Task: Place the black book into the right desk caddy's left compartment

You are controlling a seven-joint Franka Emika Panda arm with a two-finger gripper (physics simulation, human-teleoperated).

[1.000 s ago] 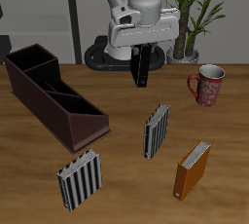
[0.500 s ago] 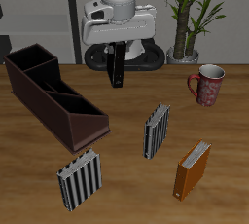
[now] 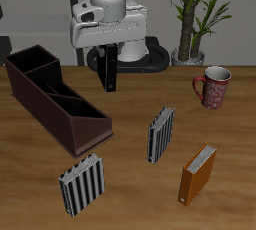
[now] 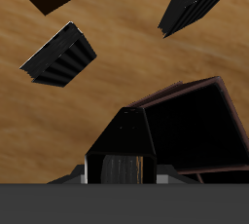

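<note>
Gripper fingers are closed on the black book, which is held upright in the air, above the tabletop and just beyond the right desk caddy, untouched

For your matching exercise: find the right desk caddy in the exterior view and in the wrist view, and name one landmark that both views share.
Exterior view: the right desk caddy lies on the table, running from the back toward the front edge, sloped end nearest the front.
Wrist view: the right desk caddy shows as a dark open compartment beside the black book.
Shared landmark: the grey-striped book standing on the table.
</note>
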